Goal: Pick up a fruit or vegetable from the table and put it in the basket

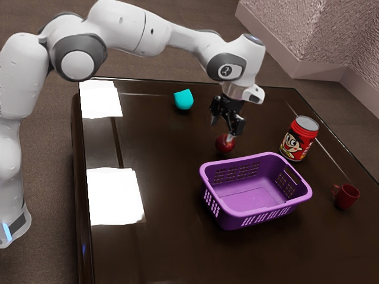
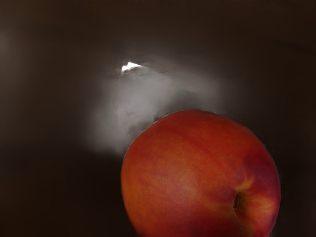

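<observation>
**Dark table (image 1: pixel 160 248), with the gripper (image 1: pixel 223 129) open over the fruit (image 1: pixel 224 144)**

Brown floor (image 1: pixel 35 177) surrounds the glossy tabletop, with a rough pale wall (image 1: pixel 314 29) at the upper right of the exterior view. Two white patches of glare (image 1: pixel 113 195) lie on the wood at left.

The arm (image 1: pixel 157 36) spans the top of the frame from the left and bends down right of centre, the hand pointing down at the table. The gripper's fingers stand apart, just above the fruit.

The purple basket (image 1: pixel 256 214) sits upright in the lower right, its floor in plain view. The mug (image 1: pixel 346 196) stands upright at the right edge; its contents cannot be made out. The red can (image 1: pixel 299 139) stands upright at upper right, the cyan thing (image 1: pixel 184 100) at upper centre.

The fruit is on the table, near the basket's far rim. It looks nearly round, so I cannot tell a long axis; its stem hollow (image 2: pixel 238 201) shows to the wrist camera, off the middle of the side in view.
</observation>
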